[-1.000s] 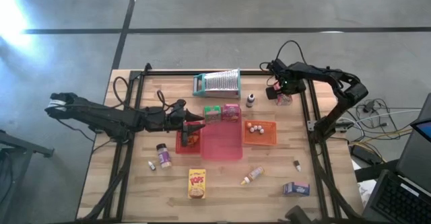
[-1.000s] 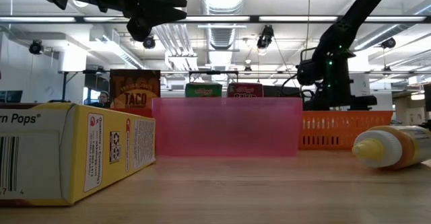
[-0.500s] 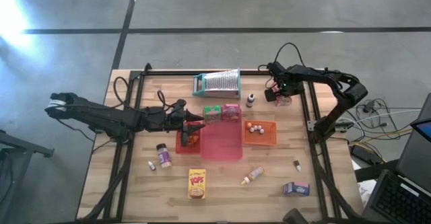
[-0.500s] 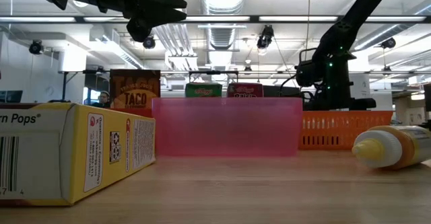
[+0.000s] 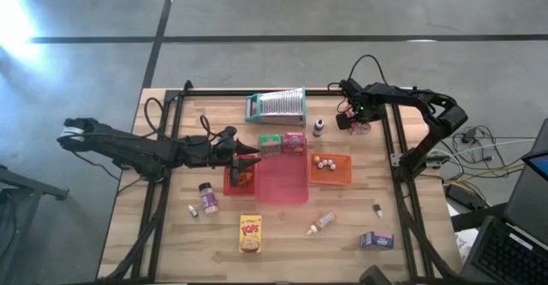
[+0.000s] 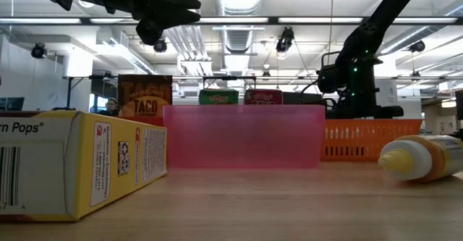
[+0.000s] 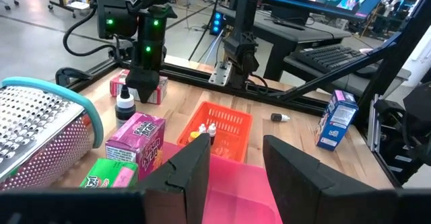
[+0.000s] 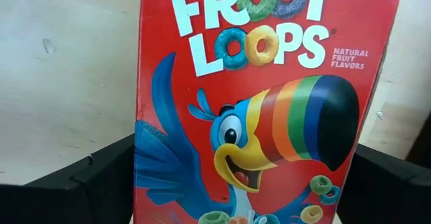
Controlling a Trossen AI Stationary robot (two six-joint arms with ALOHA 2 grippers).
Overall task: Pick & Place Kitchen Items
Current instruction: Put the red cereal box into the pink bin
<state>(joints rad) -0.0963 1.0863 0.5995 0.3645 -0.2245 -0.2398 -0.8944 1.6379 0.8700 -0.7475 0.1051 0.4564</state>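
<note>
Right end effector (image 5: 354,122): low at the far right corner of the tabletop (image 5: 411,234), its fingers (image 8: 81,183) spread on either side of the red Froot Loops box (image 8: 259,103); whether they press its sides yet I cannot tell.
Why there: the box lies flat, so a straddling grip from above looks like the way to lift it.
Left end effector (image 7: 229,167): released, holding nothing, hovering over the edge of the pink bin (image 5: 282,182), seemingly waiting.
Neighbours: small dark bottle (image 5: 318,128) just beside the red box; orange basket (image 5: 342,175) with tiny bottles nearby; green box (image 5: 271,144) and pink box (image 5: 294,142) behind the bin.
In the way: the bottle and the frame rail (image 5: 396,161) crowd the path toward the bin.
</note>
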